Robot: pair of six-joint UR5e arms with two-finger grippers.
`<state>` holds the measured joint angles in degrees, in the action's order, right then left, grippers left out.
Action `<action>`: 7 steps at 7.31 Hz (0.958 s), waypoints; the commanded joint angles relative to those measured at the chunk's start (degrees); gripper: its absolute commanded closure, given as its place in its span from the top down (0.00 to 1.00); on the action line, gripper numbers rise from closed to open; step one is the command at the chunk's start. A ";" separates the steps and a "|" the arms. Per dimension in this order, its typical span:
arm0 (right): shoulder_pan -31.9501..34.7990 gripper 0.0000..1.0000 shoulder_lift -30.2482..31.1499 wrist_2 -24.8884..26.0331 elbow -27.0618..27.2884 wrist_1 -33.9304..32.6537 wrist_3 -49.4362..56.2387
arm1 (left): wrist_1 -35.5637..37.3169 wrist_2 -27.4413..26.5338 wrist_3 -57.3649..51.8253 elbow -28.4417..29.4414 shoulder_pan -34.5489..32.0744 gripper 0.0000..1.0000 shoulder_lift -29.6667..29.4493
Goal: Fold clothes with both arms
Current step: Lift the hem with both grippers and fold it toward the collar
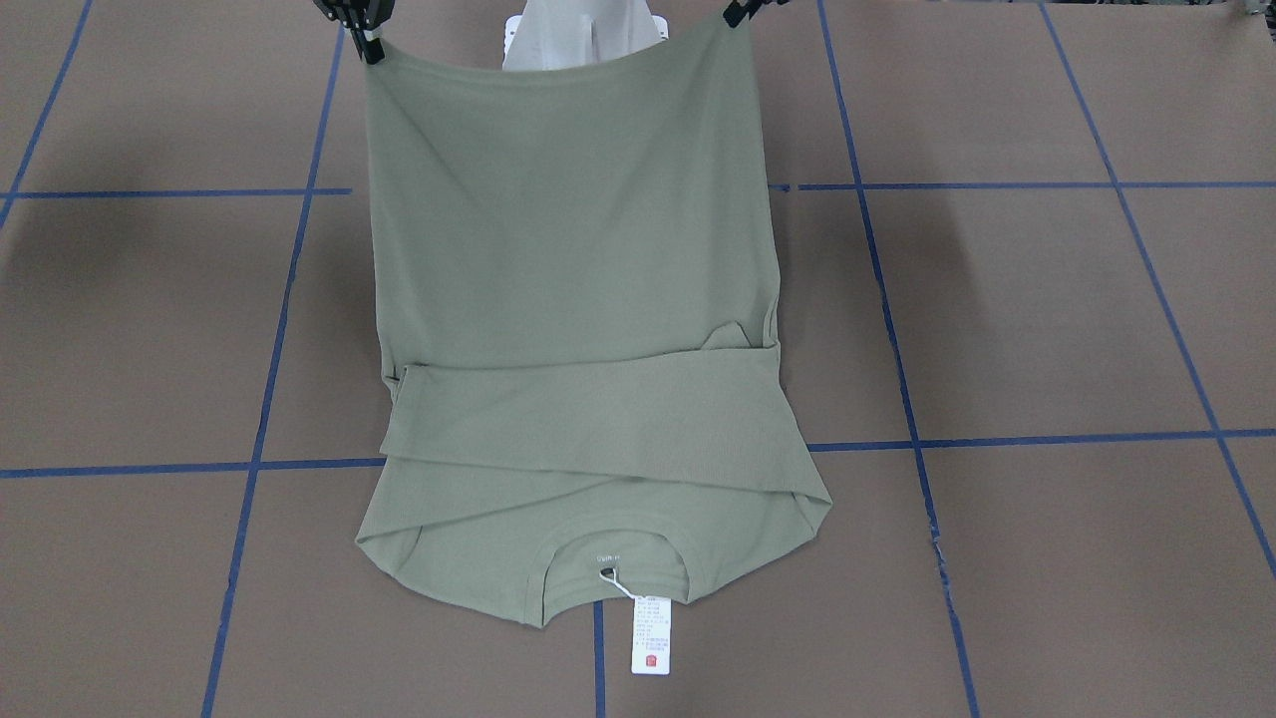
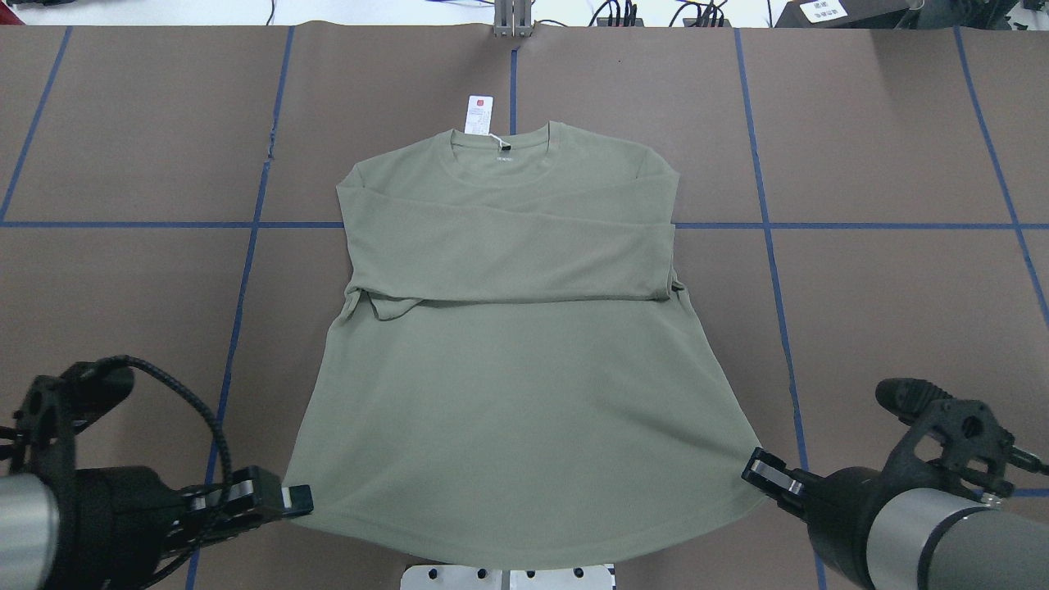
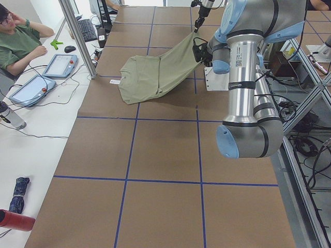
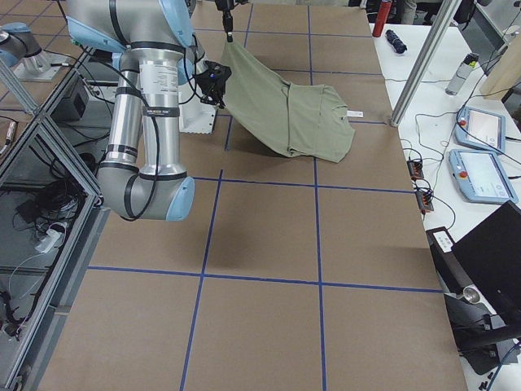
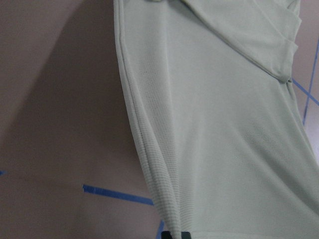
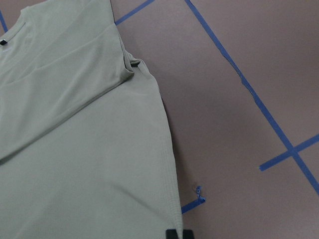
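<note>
Shirt: You have the sage-green shirt (image 2: pixel 516 369) lying mid-table (image 2: pixel 885 311). In your overhead view its neck end is at 12 o'clock and its hem end at 6 o'clock.
Slope: Your side views show the neck end resting on the table and the hem end held up off it. The cloth slopes upward toward the robot.
Sleeves: Both sleeves (image 2: pixel 508 254) are folded across the chest, one over the other. They make a band running from 9 o'clock to 3 o'clock.
Collar: The ribbed collar (image 2: pixel 501 152) lies flat at the far end. The white hang tag (image 2: pixel 479 113) lies on the table just past it, toward 11 o'clock.
Left gripper: You'll find the left gripper (image 2: pixel 295 498) at 7 o'clock of the shirt, clenched on that hem corner. Its wrist camera shows the fingertips (image 5: pixel 172 235) pinching the hem edge.
Right gripper: The right gripper (image 2: pixel 758 471) is at 5 o'clock of the shirt, clamped on the other hem corner. Its fingertips (image 6: pixel 172 234) are closed over the edge.
Hem: The hem (image 2: pixel 524 557) hangs in a shallow curve between the two grippers, above the white pedestal (image 2: pixel 508 578).
Surface: The table is covered in brown and crossed by a grid of blue tape (image 2: pixel 860 225).
Bystander: A person (image 3: pixel 20 44) sits at a white bench at 10 o'clock in your left side view, well apart from the shirt.
</note>
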<state>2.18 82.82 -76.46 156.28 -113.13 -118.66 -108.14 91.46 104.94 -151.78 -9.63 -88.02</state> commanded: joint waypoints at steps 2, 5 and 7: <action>8.25 0.00 -11.85 -4.66 -3.75 -6.13 11.57 | 6.45 4.43 -9.97 3.18 -6.08 0.00 -6.60; 22.31 0.00 -19.72 -8.60 -24.12 0.49 23.62 | 6.19 4.78 -25.97 16.94 -18.37 0.00 -13.14; 27.68 0.00 -19.63 -12.54 -34.61 12.03 27.67 | 5.14 5.04 -29.68 24.65 -23.20 0.00 -17.50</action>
<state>26.01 63.39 -86.21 127.86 -107.20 -93.90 -102.45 96.29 78.53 -131.90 -28.93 -102.30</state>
